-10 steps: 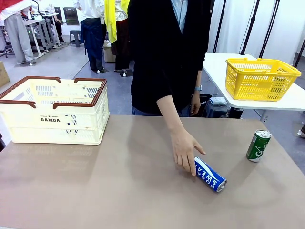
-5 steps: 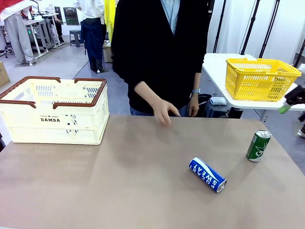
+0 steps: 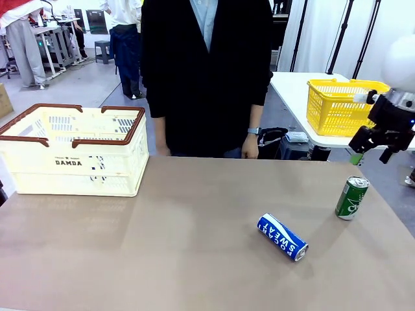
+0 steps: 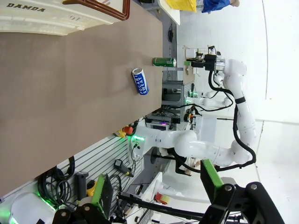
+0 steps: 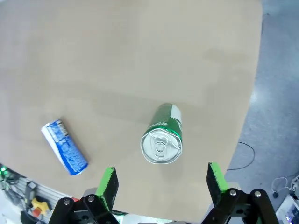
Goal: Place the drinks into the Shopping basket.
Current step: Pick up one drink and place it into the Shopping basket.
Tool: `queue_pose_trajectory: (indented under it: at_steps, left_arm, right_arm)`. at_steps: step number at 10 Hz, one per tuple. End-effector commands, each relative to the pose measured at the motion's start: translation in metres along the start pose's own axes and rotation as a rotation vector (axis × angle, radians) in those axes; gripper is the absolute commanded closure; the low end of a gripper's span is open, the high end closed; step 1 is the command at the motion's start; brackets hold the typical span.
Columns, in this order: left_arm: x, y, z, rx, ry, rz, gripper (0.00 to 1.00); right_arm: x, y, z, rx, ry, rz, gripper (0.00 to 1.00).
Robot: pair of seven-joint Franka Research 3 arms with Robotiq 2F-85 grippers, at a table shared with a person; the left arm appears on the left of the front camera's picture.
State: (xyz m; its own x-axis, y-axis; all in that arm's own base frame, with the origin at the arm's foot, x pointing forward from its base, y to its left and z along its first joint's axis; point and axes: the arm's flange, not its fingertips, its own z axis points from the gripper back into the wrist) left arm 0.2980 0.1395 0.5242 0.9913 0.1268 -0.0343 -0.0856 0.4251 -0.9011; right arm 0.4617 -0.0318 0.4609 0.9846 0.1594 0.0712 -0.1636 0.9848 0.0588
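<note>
The blue can point(image 3: 283, 237) lies on its side on the brown table, right of the middle. Near the right edge the green can point(image 3: 352, 197) stands upright. My right gripper point(image 3: 371, 155) hangs open just above and behind the green can, apart from it. In the right wrist view the green can's silver top point(image 5: 161, 145) sits between and ahead of the open right gripper point(image 5: 162, 182), with the blue can point(image 5: 64, 147) off to the left. The Shopping basket point(image 3: 71, 152) stands at the far left. The left gripper point(image 4: 156, 186) is open, far from the blue can point(image 4: 140, 81), the green can point(image 4: 164, 61) and the Shopping basket point(image 4: 56, 16).
A person in a dark top point(image 3: 204, 71) stands at the table's far side, arms down. A yellow mesh basket point(image 3: 347, 103) sits on a white side table at the back right. The table's right edge runs close to the green can.
The person's hand left the blue can and pulled back to the body. My right arm came in from the right and now hangs over the green can.
</note>
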Motion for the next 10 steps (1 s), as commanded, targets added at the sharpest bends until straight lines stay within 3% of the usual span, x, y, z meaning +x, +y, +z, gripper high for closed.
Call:
queue_pose_trajectory:
  at_steps: [1,4,10]
  left_arm:
    - [-0.002,-0.003,0.000,-0.017,0.001,0.005,0.00]
    - [-0.002,-0.003,0.000,-0.017,0.001,0.005,0.00]
    - [-0.002,-0.003,0.000,-0.017,0.001,0.005,0.00]
  right_arm:
    - [0.000,0.004,-0.012,-0.070,0.001,-0.014,0.00]
    - [0.003,-0.006,-0.042,-0.055,0.000,-0.010,0.00]
    - [0.007,0.006,-0.083,0.023,0.013,-0.050,0.00]
